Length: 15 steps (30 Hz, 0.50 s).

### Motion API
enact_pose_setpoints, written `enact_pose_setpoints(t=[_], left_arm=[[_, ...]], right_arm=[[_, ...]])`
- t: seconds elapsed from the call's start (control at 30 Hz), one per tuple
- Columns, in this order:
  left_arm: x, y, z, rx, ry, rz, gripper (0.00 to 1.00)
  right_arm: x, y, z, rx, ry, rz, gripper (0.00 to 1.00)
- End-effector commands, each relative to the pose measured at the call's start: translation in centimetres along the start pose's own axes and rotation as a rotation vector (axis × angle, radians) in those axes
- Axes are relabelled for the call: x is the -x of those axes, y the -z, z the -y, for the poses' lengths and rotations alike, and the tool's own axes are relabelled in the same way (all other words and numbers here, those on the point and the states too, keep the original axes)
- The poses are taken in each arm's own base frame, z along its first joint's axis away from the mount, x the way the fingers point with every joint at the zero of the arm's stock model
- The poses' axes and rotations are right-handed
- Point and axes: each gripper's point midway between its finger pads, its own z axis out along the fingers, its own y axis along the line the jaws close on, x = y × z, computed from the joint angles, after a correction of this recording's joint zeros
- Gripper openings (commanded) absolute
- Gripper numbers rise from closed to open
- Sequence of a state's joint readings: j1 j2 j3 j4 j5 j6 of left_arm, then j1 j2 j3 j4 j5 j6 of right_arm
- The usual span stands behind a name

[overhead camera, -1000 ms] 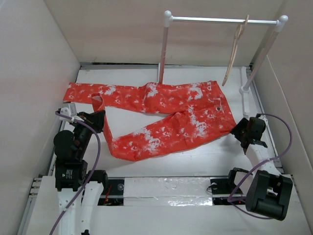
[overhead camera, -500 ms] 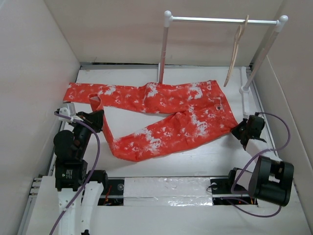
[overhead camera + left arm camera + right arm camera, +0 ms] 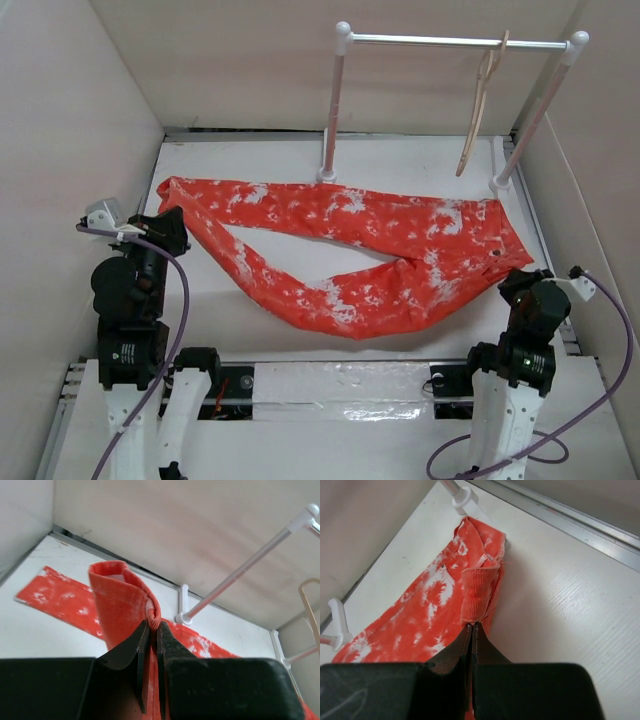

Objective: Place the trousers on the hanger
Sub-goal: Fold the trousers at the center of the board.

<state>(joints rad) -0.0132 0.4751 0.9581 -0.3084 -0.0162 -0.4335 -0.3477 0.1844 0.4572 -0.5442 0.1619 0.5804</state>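
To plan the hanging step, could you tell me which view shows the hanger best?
The top external view: the whole hanger hangs from the rail, unobstructed. The left wrist view catches only a sliver at its right edge; the right wrist view shows none.

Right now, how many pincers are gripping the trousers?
2. The left pincer clamps a leg's cuff at the trousers' left end; the right pincer clamps the waistband at their right end. Both grips show clearly in the wrist views.
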Motion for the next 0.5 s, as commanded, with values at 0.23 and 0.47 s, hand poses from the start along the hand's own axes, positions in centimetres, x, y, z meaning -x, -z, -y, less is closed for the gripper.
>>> enact_pose_setpoints(t=[0.23,0.47], left_arm=[[2.0,0.4,-3.5,0.194,0.039,0.133,0.0],[-6.7,-5.4,-6.0,0.295,0.162,-0.12,0.0]], right_arm=[[6.5,3.7,-1.1,-0.071,0.058,0.095,0.04],[5.2,-0.5,-2.3,-0.041,0.158,-0.01,0.02]])
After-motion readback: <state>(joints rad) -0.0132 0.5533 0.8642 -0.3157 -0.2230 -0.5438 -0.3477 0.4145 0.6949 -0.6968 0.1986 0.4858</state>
